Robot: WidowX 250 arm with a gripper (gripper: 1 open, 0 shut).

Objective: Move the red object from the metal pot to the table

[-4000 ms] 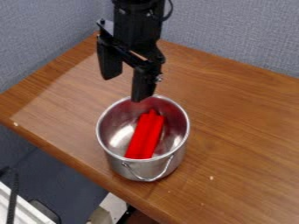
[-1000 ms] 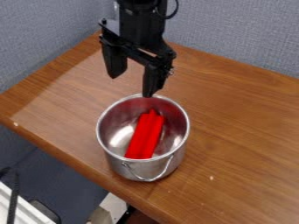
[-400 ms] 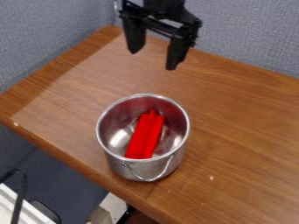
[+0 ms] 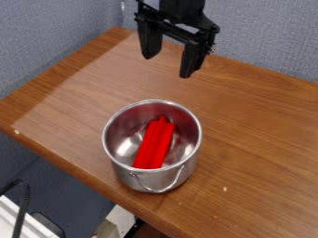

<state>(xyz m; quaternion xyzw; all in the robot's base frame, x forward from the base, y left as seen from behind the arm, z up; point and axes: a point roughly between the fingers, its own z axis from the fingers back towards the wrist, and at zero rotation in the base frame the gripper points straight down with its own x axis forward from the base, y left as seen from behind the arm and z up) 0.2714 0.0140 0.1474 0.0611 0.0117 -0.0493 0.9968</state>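
The red object [image 4: 155,144] is a long red block lying inside the metal pot [image 4: 125,158], leaning along its far wall. The shiny pot stands near the front edge of the brown table [image 4: 74,88]. My gripper [image 4: 170,58] hangs above the table beyond the pot, well clear of its rim, pointing down. Its two black fingers [image 4: 192,58] stand wide apart with nothing between them.
A grey-blue wall rises behind the table. The table's dark rounded front edge [image 4: 50,149] runs just left of and below the pot. Bare wood lies left of the pot and to its right at the far side.
The gripper has risen and moved away from the pot toward the back of the table, staying open. The red block and the pot have not moved.
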